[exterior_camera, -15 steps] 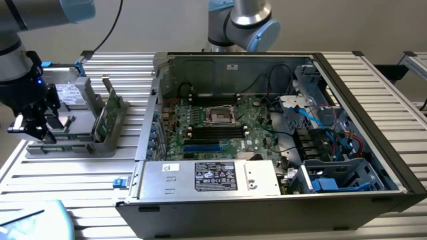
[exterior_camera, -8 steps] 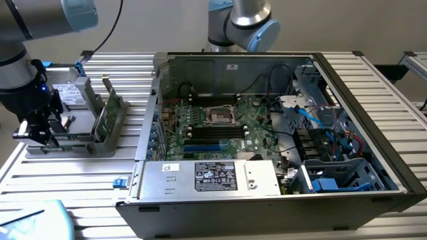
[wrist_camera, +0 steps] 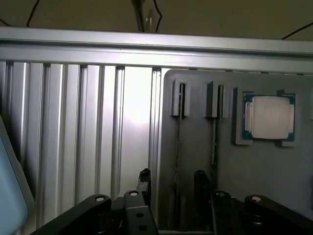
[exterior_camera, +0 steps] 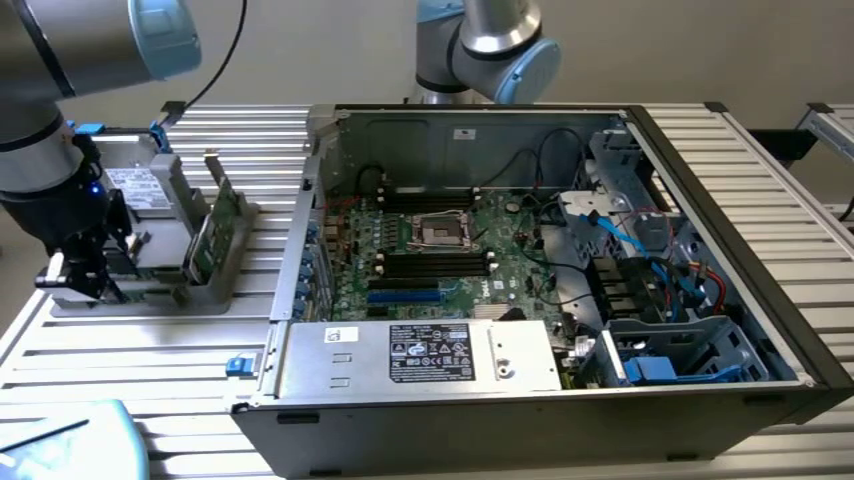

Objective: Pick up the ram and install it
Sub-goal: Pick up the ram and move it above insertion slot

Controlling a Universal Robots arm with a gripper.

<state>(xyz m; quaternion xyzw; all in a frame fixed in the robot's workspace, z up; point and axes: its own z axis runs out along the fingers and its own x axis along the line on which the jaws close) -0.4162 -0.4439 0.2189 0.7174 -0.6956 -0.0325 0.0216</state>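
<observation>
1. Standing on its long edge, the ram [exterior_camera: 203,245] is kept upright in a slot of a grey holder plate [exterior_camera: 160,300].
2. The ram is seen outside the computer case [exterior_camera: 727,170], well away from the case's wall on the exterior view's left.
3. Nothing is held by the gripper [exterior_camera: 87,285], and its jaws are spread apart.
4. The gripper is hung low over the holder plate, right over the ram with its fingers on either side of it, and the ram is not touched.
5. In the wrist view, the two black fingers [wrist_camera: 145,181] of the gripper [wrist_camera: 172,178] are seen wide apart, and a thin dark strip in one slot of the holder plate [wrist_camera: 244,186] is lined up between them.
6. A square silver chip [wrist_camera: 270,116] is laid flat in its own pocket on the same plate.
7. A grey drive with a white sticker [exterior_camera: 138,190] is stood at the far end of the plate.
8. The plate and the case are set on a ribbed metal table [exterior_camera: 134,350].
9. Inside the open case, a green motherboard [exterior_camera: 441,250] is laid flat.
</observation>
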